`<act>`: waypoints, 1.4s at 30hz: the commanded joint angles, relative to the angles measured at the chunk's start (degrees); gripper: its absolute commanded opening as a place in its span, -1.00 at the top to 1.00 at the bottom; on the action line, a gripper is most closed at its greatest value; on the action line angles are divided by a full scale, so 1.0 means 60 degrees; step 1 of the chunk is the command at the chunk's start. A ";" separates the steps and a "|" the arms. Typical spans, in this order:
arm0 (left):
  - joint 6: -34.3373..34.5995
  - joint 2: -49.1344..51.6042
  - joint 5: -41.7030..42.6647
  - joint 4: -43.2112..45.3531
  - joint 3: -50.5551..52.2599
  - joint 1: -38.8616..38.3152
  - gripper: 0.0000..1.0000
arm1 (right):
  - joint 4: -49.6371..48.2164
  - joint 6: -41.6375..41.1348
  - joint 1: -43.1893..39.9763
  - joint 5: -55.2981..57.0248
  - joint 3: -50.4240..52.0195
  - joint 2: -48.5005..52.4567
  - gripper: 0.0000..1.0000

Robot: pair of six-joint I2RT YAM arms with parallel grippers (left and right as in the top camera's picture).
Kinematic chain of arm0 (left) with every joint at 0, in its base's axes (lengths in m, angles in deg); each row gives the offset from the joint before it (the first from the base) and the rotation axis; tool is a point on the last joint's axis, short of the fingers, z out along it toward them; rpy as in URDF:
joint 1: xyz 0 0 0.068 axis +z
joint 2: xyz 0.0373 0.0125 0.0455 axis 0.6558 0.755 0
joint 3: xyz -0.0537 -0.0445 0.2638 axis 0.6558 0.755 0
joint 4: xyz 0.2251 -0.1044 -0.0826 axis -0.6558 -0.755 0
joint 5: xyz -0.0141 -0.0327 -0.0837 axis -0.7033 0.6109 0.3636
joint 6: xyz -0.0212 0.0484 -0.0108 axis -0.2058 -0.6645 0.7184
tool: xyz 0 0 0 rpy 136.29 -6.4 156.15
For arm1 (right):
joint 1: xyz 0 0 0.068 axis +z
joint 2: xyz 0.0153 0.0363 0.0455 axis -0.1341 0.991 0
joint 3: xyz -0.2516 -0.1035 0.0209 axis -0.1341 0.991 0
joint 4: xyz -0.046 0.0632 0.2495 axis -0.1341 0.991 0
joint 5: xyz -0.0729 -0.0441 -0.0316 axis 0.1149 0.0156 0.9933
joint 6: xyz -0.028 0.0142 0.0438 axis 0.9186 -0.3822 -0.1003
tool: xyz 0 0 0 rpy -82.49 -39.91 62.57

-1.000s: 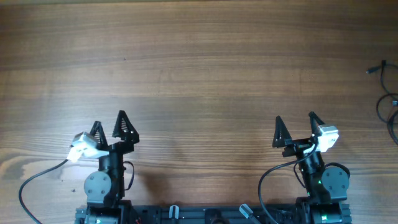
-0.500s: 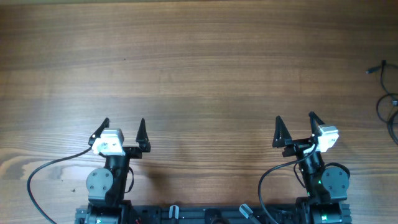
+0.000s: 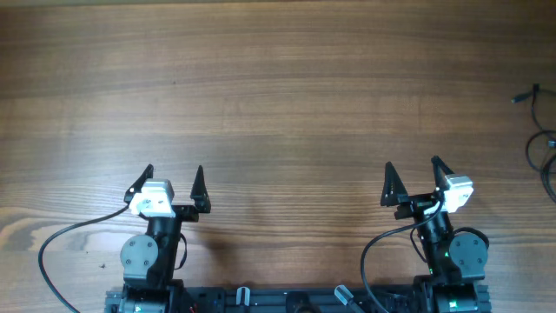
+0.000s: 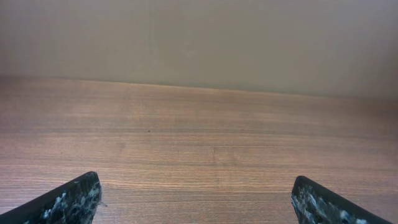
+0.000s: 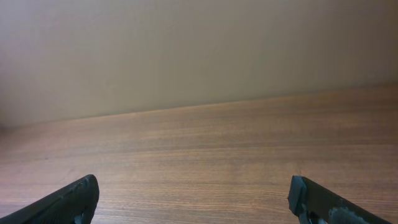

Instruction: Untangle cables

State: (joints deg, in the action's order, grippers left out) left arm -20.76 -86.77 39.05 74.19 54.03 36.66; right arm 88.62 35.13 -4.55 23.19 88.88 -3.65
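The thin dark cables [image 3: 544,148] lie at the far right edge of the table in the overhead view, in loose loops, with a small plug end [image 3: 524,96] further back. They run partly out of frame. My left gripper [image 3: 172,181] is open and empty near the front left, far from the cables. My right gripper [image 3: 413,176] is open and empty near the front right, well short of the cables. Both wrist views show only bare wood between the fingertips of the left gripper [image 4: 196,198] and the right gripper [image 5: 193,196]; no cable shows there.
The wooden table [image 3: 278,104] spreads ahead of both arms. A plain wall [image 4: 199,37] stands beyond its far edge. Thick black arm leads [image 3: 61,239] curve by the arm bases at the front.
The left wrist has turned and shifted: its white camera moved right and its fingers now point straight ahead. That happened by half a second ago. The right arm has not moved.
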 commanded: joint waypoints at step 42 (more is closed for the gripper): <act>-0.0189 -0.0084 0.0149 -0.0011 0.0051 0.0058 -1.00 | -0.0026 0.3395 -0.0040 0.0382 0.0011 0.0750 -0.99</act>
State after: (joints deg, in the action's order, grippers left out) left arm -20.78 -86.77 39.05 74.19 54.03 36.66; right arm 88.65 54.76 -4.55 24.46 88.88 0.39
